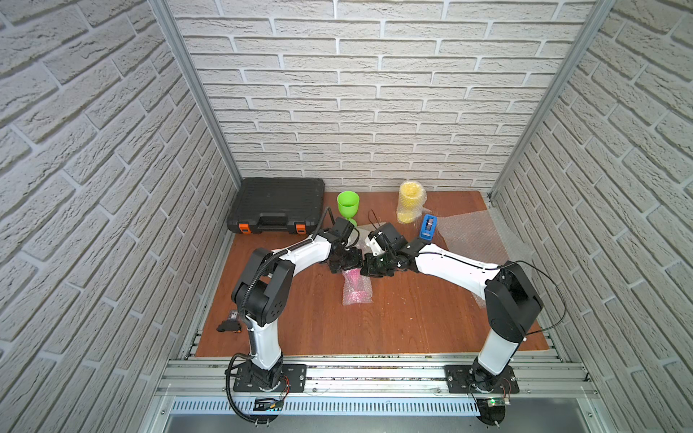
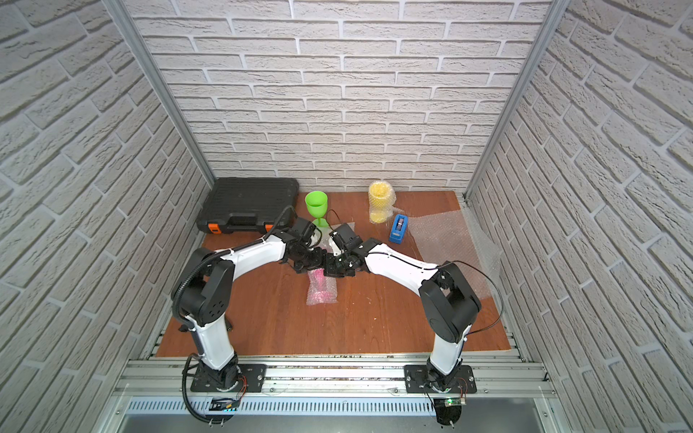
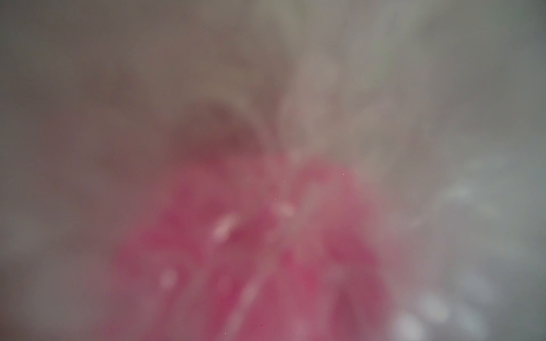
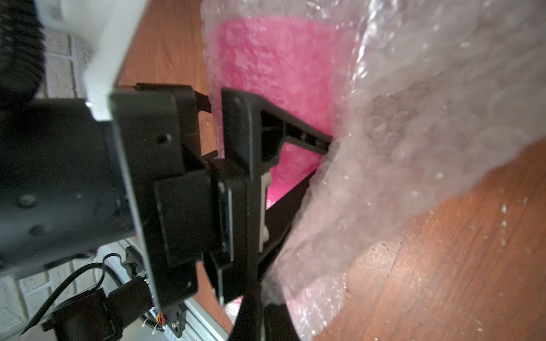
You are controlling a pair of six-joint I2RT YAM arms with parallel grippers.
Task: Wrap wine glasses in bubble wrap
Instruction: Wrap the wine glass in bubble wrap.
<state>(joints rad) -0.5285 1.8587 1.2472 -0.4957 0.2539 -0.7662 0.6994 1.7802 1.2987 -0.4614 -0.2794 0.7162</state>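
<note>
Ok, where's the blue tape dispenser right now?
In both top views the tape dispenser stands toward the back right, just in front of the wrapped yellow goblet and beside a flat bubble wrap sheet.

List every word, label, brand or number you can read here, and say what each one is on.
No text can be read in any view.
Black case: no lettering shows.
Blue tape dispenser: no label shows.
Dark tag below the left arm's base: pale marks, too small to read.
Left wrist view: all blur, nothing to read.
</note>
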